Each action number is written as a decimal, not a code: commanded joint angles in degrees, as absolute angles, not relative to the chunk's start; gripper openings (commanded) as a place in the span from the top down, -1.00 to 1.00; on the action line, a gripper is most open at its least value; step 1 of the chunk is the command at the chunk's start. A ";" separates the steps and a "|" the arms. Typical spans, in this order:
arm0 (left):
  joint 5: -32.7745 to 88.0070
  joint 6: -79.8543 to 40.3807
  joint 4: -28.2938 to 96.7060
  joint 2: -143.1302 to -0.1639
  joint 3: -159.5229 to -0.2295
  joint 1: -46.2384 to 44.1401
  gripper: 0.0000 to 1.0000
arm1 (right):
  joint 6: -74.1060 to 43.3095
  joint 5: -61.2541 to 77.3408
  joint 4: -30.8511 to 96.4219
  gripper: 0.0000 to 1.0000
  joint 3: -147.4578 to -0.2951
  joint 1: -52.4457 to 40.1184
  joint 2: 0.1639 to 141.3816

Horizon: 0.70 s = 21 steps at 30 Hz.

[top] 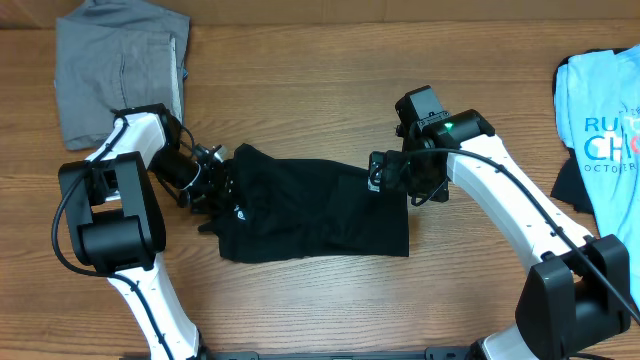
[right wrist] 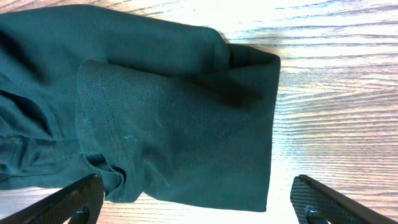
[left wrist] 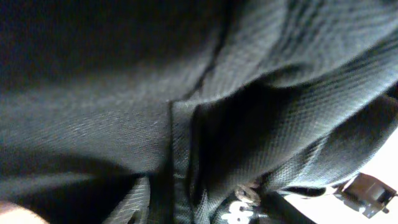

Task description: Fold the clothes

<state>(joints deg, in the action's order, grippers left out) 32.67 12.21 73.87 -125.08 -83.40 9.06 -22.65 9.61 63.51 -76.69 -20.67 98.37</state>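
Observation:
A black garment (top: 310, 210) lies roughly flat in the middle of the table, its left end bunched up. My left gripper (top: 212, 188) is buried in that bunched left edge. The left wrist view is filled with the garment's dark fabric (left wrist: 186, 93) gathering toward the jaws, with a white logo (left wrist: 239, 214) at the bottom, and only one finger tip shows, at the bottom right corner. My right gripper (top: 385, 178) hovers over the garment's upper right corner. In the right wrist view its fingers (right wrist: 202, 205) are spread wide and empty over the folded hem (right wrist: 180, 124).
A folded grey garment (top: 120, 65) lies at the back left. A light blue T-shirt (top: 605, 130) with lettering lies at the right edge over a dark item (top: 570, 185). Bare wooden table (top: 330, 300) shows in front of the black garment.

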 commanded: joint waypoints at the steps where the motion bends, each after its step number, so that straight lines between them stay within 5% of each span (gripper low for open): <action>1: 34.54 12.69 73.93 -126.32 -82.63 8.47 0.39 | -22.50 9.10 63.18 -1.00 -76.44 -20.51 98.52; 3: 34.48 12.67 73.82 -126.32 -82.65 8.47 0.85 | -22.50 9.41 63.13 -1.00 -76.44 -20.51 98.52; 4: 34.33 12.60 73.76 -126.32 -82.70 8.58 0.92 | -22.50 9.72 63.13 -1.00 -76.44 -20.51 98.52; 21: 28.45 6.39 90.87 -125.05 -107.15 10.94 0.92 | -22.68 15.79 53.15 -1.00 -65.41 -20.56 98.52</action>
